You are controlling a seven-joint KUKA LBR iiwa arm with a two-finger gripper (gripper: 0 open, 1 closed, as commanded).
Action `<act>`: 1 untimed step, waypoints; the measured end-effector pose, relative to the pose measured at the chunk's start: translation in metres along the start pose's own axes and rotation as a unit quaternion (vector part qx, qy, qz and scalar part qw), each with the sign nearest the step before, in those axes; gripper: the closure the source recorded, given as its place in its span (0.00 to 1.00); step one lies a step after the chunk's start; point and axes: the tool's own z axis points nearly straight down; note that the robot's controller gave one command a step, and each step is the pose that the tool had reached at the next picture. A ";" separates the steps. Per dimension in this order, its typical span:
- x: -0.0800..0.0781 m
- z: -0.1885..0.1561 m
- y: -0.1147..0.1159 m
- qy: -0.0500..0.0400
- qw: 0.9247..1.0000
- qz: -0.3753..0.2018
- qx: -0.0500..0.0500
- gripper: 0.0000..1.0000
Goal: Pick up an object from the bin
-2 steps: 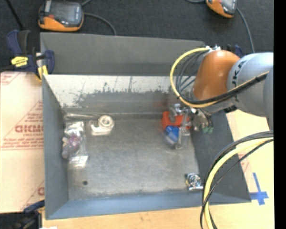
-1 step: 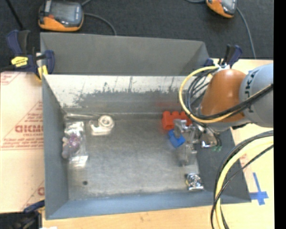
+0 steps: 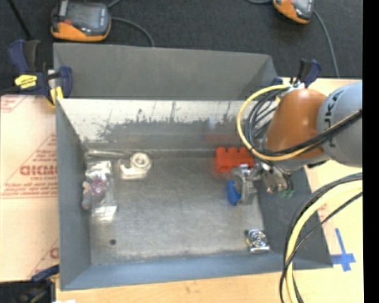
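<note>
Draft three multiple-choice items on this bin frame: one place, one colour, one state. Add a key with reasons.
1. Where in the grey metal bin does the clear plastic bag of small purple bits lie?
A) left side of the floor
B) right corner
C) on the rim

2. What colour is the small plastic piece right beside the gripper?
A) green
B) blue
C) yellow

3. The white tape roll is:
A) stacked on the bag
B) hanging from the arm
C) lying on the floor, apart from the gripper

Key:
1 A, the bag lies by the left wall.
2 B, the piece by the gripper is plainly blue.
3 C, bare floor separates the roll from the gripper.
</note>
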 end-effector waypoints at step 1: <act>-0.013 -0.113 -0.017 0.007 1.000 0.025 -0.001 1.00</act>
